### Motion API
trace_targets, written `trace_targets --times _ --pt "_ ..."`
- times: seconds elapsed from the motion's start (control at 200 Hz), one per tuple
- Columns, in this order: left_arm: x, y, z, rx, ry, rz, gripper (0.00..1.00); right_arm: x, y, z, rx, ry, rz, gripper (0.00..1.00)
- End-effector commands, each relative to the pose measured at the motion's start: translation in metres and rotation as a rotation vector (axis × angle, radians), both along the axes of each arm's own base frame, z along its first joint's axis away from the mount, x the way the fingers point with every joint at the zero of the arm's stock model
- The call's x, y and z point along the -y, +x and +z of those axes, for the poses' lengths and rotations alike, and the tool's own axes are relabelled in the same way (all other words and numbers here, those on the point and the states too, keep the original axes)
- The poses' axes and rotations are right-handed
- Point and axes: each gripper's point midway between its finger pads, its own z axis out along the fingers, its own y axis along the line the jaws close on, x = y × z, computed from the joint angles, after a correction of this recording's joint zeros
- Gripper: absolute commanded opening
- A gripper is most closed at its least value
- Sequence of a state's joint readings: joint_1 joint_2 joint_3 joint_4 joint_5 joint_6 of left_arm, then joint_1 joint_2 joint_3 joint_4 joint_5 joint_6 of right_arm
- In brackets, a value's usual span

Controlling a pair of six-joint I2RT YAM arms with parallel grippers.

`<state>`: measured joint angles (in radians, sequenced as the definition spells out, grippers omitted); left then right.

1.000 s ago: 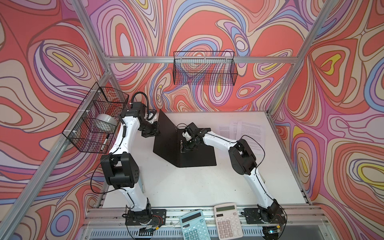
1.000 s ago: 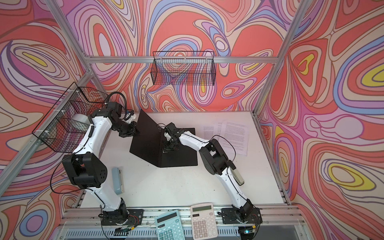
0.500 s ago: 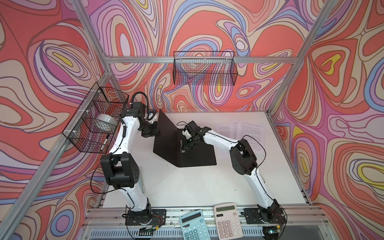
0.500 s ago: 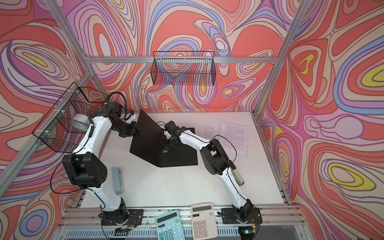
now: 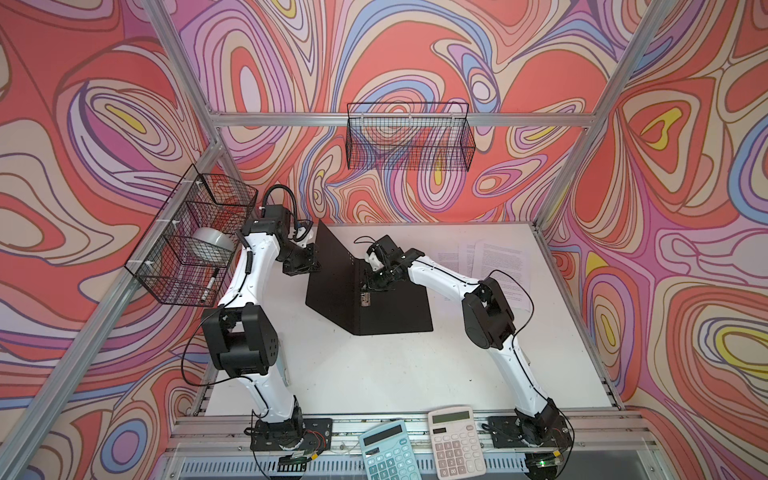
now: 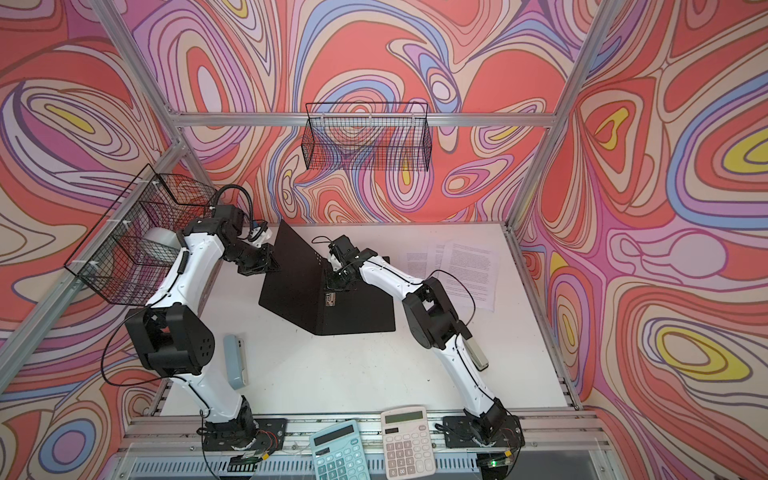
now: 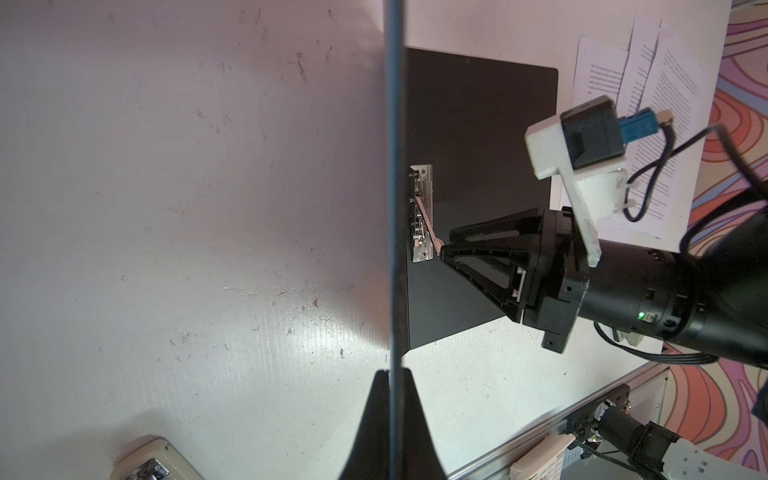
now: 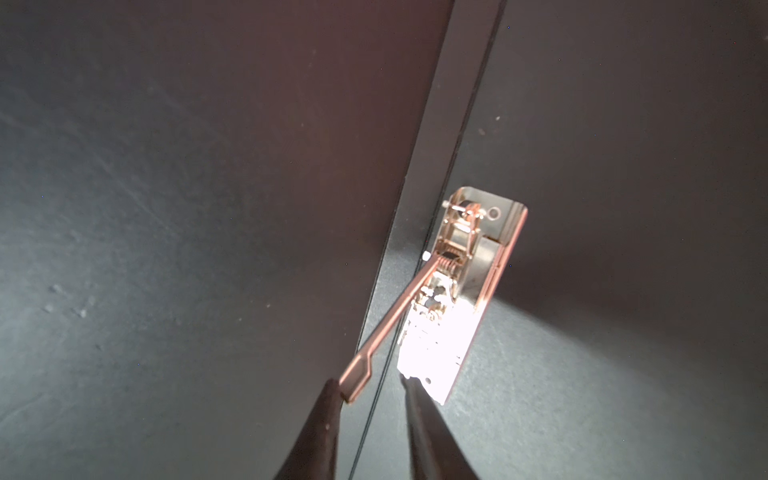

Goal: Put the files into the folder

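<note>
The folder point(image 5: 390, 307) lies open with its black inside up. One cover is flat on the table and the other stands upright point(image 6: 291, 266). My left gripper point(image 5: 309, 266) point(image 7: 392, 372) is shut on the edge of the upright cover. At the metal spine clip point(image 5: 365, 298) point(image 8: 465, 299), my right gripper point(image 8: 368, 382) point(image 6: 330, 286) is open. The clip's lever point(image 8: 386, 324) is raised, and its tip touches one finger. The files point(image 5: 498, 257) point(image 7: 673, 83) lie spread on the table at the back right, behind the right arm.
Two calculators point(image 5: 386, 451) point(image 5: 455, 440) rest on the front rail. A wire basket point(image 5: 409, 137) hangs on the back wall. Another point(image 5: 191, 241), on the left, holds a tape roll and a marker. A grey-blue stapler-like object point(image 6: 236, 361) lies beside the left arm.
My right gripper's jaws have parted at the spine clip, where they were shut a second ago. Both arms and the folder have stayed nearly in place.
</note>
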<state>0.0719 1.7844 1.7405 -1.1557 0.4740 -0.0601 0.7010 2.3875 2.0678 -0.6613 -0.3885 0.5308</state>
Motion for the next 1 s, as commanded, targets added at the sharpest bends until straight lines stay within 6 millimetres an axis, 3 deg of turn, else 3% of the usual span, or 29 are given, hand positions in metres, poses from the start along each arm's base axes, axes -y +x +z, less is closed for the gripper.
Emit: trace_targets --times 0.0,0.2,0.305,0.436,0.596,0.997 --pt "0.004 -0.004 -0.01 -0.051 -0.028 0.001 0.0 0.0 0.013 0.042 0.105 0.045 -0.012 0.35" --pt "0.001 -0.002 -0.009 -0.042 -0.013 0.006 0.0 0.009 0.015 0.078 0.19 0.056 -0.027 0.36" --pt "0.0 -0.002 -0.012 -0.047 -0.007 0.007 0.0 0.019 0.005 0.077 0.175 0.054 -0.041 0.34" --pt "-0.001 -0.004 -0.012 -0.051 0.004 0.006 0.0 0.027 -0.016 0.057 0.119 0.066 -0.03 0.29" --pt "-0.001 -0.007 -0.009 -0.05 0.004 0.006 0.0 0.019 -0.038 0.032 0.019 0.132 0.024 0.22" --pt "-0.001 -0.011 -0.011 -0.059 0.005 0.007 0.0 -0.004 -0.036 -0.015 -0.094 0.172 0.076 0.2"
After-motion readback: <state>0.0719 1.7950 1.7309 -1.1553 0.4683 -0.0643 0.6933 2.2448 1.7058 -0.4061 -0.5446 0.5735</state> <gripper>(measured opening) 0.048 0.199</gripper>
